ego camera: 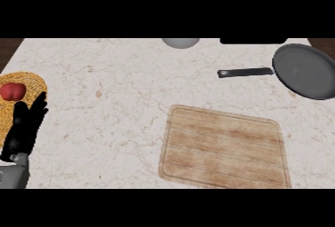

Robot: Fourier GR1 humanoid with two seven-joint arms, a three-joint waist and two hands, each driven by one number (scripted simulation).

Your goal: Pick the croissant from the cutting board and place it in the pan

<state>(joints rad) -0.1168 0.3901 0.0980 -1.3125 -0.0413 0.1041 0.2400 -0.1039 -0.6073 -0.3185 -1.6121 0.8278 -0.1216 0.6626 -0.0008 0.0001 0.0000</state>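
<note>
One wooden cutting board (pixel 224 148) lies bare on the counter (pixel 111 88); one dark pan (pixel 305 71) sits beyond. The left robot hand (pixel 25 128) rests, fingers straight.

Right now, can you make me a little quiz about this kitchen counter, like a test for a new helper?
1. True or false: a croissant lies on the pale wooden cutting board.
2. Which way does the handle of the dark grey round pan point: A) left B) right C) toward the robot?
3. What colour is the round item on the woven straw mat near the black left hand?

Key: 1 false, the board shows none. 2 A. 3 red.
</note>
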